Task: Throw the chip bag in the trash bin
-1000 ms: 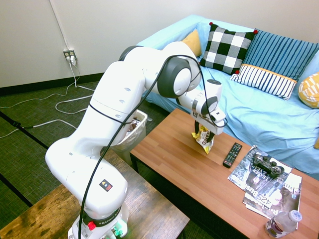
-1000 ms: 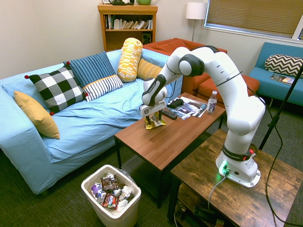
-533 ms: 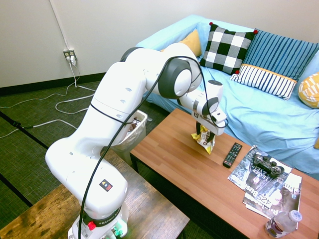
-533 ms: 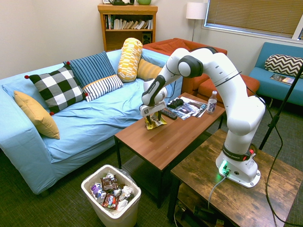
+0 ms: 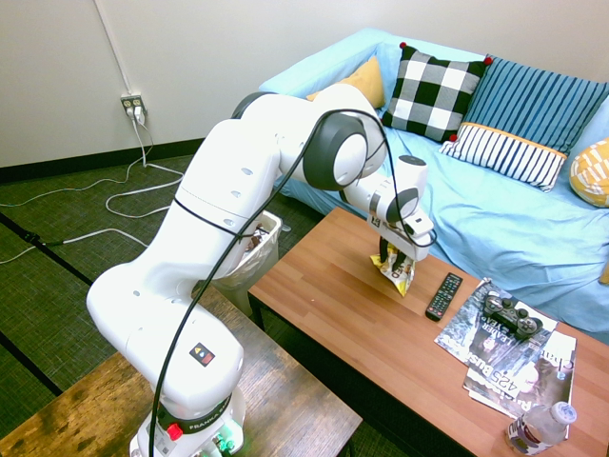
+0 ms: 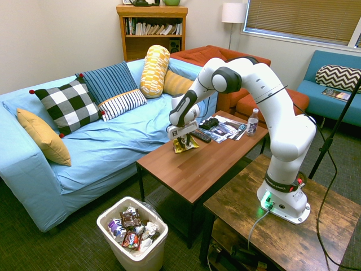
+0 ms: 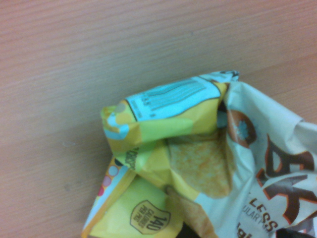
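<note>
Reaching down over the tabletop point(image 5: 319, 281), the hand point(image 5: 391, 249) is right at the chip bag point(image 5: 397, 274), its tip hiding part of the crumpled yellow and white foil. I cannot tell whether the hand stands apart or is clamped on the bag. The bag rests on the tabletop, closer to the long edge along the blue sofa point(image 6: 107, 138) than to the opposite long edge. In the wrist view it is creased and folded, with a blue-white panel, dark lettering and a picture of a chip showing.

Just beside the bag, toward the end of the tabletop farther from the trash bin point(image 6: 132, 237), lies a black remote point(image 5: 443, 296). Past it are overlapping magazines point(image 5: 504, 345), with a black game controller point(image 5: 513, 315) on top. A clear bottle point(image 6: 252, 122) with a white cap stands upright near the corner at that same end, on the side away from the sofa.

The trash bin, white with a clear liner, stands on the floor off the opposite short edge, well apart from the bag; wrappers point(image 6: 132, 239) and crumpled paper fill it. Cushions point(image 6: 69, 106) lean along the back of the sofa.
</note>
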`<state>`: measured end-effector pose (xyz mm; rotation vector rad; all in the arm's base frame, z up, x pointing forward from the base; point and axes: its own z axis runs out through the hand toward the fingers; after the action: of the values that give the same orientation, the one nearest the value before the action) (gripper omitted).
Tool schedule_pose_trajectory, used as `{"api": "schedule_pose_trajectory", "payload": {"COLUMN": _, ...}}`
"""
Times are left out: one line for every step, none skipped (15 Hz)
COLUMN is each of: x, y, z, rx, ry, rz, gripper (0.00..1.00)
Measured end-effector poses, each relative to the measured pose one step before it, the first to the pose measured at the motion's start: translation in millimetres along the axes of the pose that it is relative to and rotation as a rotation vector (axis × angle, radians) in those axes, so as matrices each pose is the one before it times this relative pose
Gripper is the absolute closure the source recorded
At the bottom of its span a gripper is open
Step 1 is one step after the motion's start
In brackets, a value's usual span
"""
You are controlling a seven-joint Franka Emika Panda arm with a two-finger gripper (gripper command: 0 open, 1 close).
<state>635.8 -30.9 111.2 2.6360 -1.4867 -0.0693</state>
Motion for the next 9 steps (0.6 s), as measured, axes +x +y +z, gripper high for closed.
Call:
{"api": "schedule_pose_trajectory", "payload": {"x": 1.21, "y": 0.79, "z": 0.05, "rx": 0.00171, "ry": -0.00276, "rz": 0.00102, "gripper": 1.00}}
{"api": "schedule_pose_trajectory", "payload": {"x": 1.60, "y": 1.05, "z": 0.06, "rx": 0.00157, "ry": -0.00251, "rz": 0.00083, "gripper": 1.00}}
{"api": "schedule_pose_trajectory", "payload": {"x": 2.05, "y": 1.36, "z": 0.09, "rx": 0.00098, "ry": -0.00172, "rz": -0.00056, "gripper": 1.00}}
{"api": "schedule_pose_trajectory", "payload": {"x": 1.48, "y": 1.24, "z": 0.17, "rx": 0.00001, "ry": -0.00093, "rz": -0.00011, "gripper": 1.00}}
{"api": "schedule_pose_trajectory", "payload": {"x": 0.86, "y": 0.93, "z": 0.10, "rx": 0.00002, "ry": -0.00100, "rz": -0.00044, "gripper": 1.00}}
{"api": "schedule_pose_trajectory", "payload": {"x": 0.38, "y": 0.46, "z": -0.70, "rx": 0.00088, "ry": -0.00021, "rz": -0.00042, "gripper": 1.00}}
{"api": "schedule_pose_trajectory", "payload": {"x": 0.74, "y": 0.78, "z": -1.52, "rx": 0.00155, "ry": 0.00070, "rz": -0.00102, "gripper": 1.00}}
{"api": "schedule_pose_trajectory", "payload": {"x": 0.94, "y": 1.56, "z": -1.54, "rx": 0.00038, "ry": 0.00098, "rz": -0.00299, "gripper": 1.00}}
{"api": "schedule_pose_trajectory", "payload": {"x": 0.70, "y": 2.51, "z": -1.78, "rx": 0.00110, "ry": 0.00144, "rz": -0.00357, "gripper": 1.00}}
